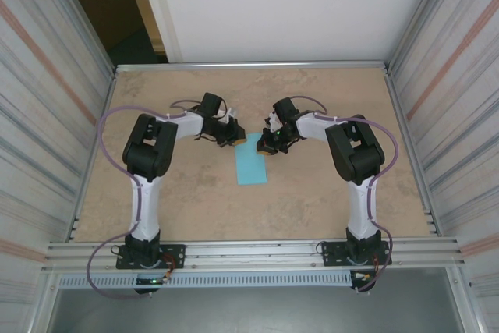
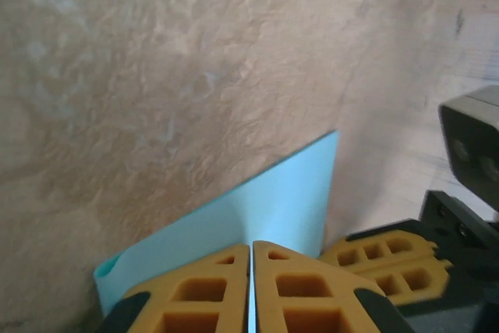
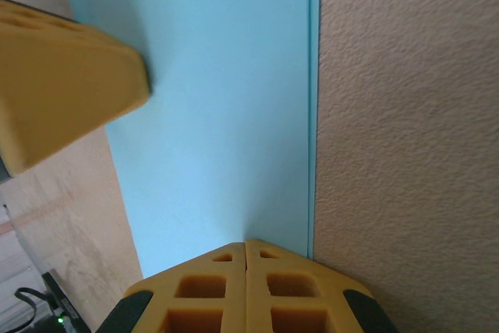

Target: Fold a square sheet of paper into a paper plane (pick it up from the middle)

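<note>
Thin light-blue square sheet of paper [image 1: 251,163], lying doubled: left gripper [image 2: 251,246] clamped on its edge; right gripper [image 3: 245,242] closed, tips touching it, grip unclear.

Beige mottled tabletop [image 1: 327,200] under left gripper [image 1: 236,139] & right gripper [image 1: 267,146]; corrugated metal walls [image 1: 39,115] either side; white panel [image 1: 273,5] beyond; alu rail [image 1: 249,253] behind.

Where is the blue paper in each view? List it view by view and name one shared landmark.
Top external: the sheet of paper sits at the picture's centre.
Left wrist: paper lower centre, one corner pointing up and right.
Right wrist: paper upper left and middle, its long edge vertical.
Shared landmark: the mottled tan table under it.
</note>
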Robot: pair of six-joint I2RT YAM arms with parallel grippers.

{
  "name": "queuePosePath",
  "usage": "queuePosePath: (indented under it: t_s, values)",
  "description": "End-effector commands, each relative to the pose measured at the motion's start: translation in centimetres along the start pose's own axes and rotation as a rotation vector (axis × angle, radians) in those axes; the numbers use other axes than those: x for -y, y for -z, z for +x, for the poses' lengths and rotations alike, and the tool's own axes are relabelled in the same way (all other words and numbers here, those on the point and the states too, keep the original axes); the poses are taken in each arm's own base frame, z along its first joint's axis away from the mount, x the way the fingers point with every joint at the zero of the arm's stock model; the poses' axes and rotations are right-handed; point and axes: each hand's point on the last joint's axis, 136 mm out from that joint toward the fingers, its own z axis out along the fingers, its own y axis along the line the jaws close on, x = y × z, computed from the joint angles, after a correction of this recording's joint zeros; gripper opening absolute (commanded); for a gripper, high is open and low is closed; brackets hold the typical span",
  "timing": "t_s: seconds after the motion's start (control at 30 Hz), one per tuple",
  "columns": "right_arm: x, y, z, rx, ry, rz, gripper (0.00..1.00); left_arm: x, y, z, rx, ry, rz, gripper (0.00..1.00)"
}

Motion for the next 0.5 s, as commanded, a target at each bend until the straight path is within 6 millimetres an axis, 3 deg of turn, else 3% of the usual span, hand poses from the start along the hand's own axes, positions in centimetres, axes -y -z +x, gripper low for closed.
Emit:
queuePosePath:
  t_s: [0.0, 0.17, 0.23, 0.33, 0.47]
  values:
    - [12.4, -2.7, 5.2, -0.125, -0.161, 0.419, 0.0, -2.1, 0.1, -0.7, 0.008, 0.027, -0.057, 0.1]
    - [12.6, -2.7, 5.4, -0.129, -0.161, 0.424, 0.0, -5.5, 1.5, -2.9, 0.062, 0.059, -0.164, 0.1]
    - [12.7, -2.7, 5.5, -0.13, -0.161, 0.425, 0.0, -5.9, 2.5, -3.8, 0.083, 0.06, -0.181, 0.1]
    - [12.7, -2.6, 5.3, -0.127, -0.162, 0.424, 0.0, -5.3, 4.1, -4.9, 0.105, 0.041, -0.188, 0.1]
    - [12.5, -2.7, 5.2, -0.126, -0.159, 0.419, 0.0, -2.8, 5.8, -5.1, 0.108, -0.008, -0.163, 0.1]
